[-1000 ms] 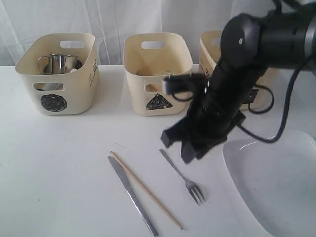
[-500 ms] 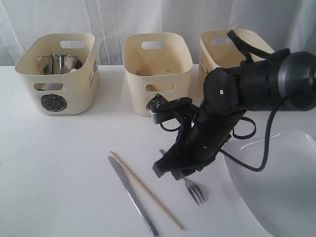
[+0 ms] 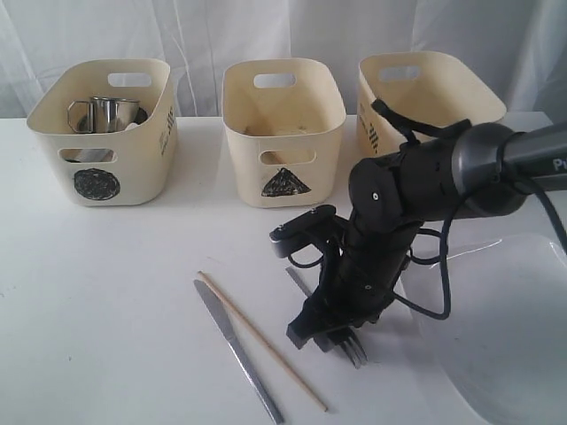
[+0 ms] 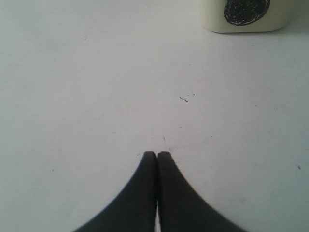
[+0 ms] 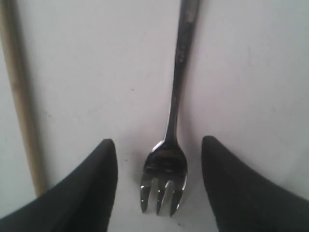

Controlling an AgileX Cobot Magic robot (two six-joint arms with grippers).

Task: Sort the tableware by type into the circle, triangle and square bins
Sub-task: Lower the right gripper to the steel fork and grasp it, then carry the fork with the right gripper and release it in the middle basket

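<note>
We're low over the table [image 3: 106,292] with the right gripper [image 5: 158,140]. Its jaws stand wide apart and grip nothing, one dark finger [image 5: 91,183] on each side of the fork [image 5: 175,106]. The fork lies flat, tines up near the fingers and the handle running away from them. That straddle makes sense to us: the piece is thin and flat, so a pinch across the narrow neck looks like the surest hold.

From the exterior view, the fork sits between the wooden chopstick [image 3: 261,341] and the large white plate [image 3: 496,336], touching neither. The steel knife [image 3: 237,350] lies just beyond the chopstick. The chopstick runs close beside one finger, so we'd watch that the closing jaws don't nudge it.

At the back stand the circle bin [image 3: 102,186], with a steel mug [image 3: 106,113] already in it, and the triangle bin [image 3: 282,181]. There is also a third bin [image 3: 425,88], its mark hidden by the arm.

The left gripper [image 4: 157,155] has its jaws pressed together, holding nothing. It hangs over bare table near the circle bin, well clear of the work.
</note>
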